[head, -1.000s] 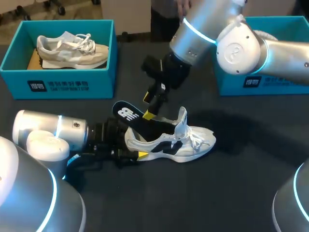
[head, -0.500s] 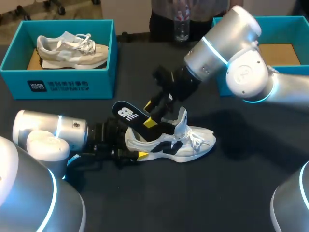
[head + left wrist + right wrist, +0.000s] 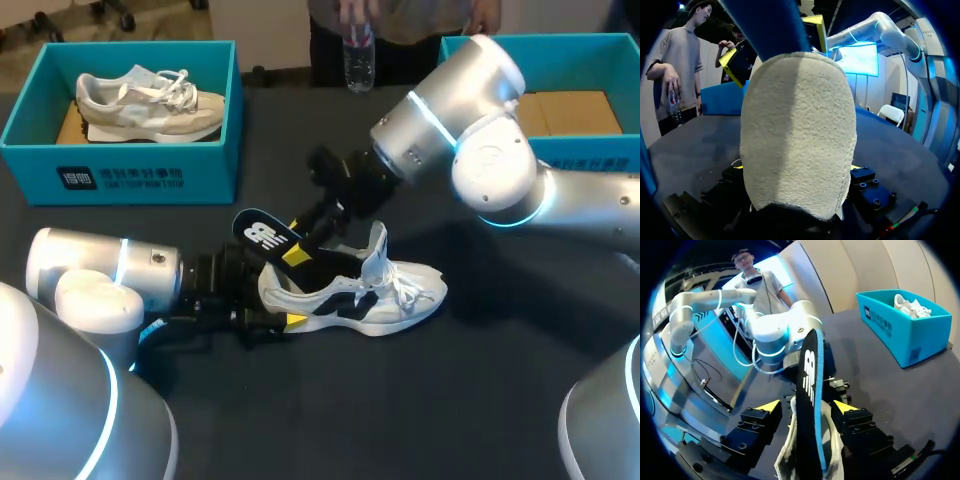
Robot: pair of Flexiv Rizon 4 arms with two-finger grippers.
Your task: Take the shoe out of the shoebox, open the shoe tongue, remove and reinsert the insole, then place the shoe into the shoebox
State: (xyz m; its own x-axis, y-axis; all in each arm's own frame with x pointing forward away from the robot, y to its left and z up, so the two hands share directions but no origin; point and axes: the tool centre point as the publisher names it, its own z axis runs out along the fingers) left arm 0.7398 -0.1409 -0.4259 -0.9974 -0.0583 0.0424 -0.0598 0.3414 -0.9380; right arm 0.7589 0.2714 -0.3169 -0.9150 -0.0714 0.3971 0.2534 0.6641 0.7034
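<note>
- The right gripper is seen open, its yellow tips set on either side of the black insole without touching it.
- The insole is shown slanting up out of the white shoe, which rests mid-table.
- The shoe's heel is clamped in the left gripper.
- A beige shoe is held in the left shoebox; a second shoebox is set at the far right.
</note>
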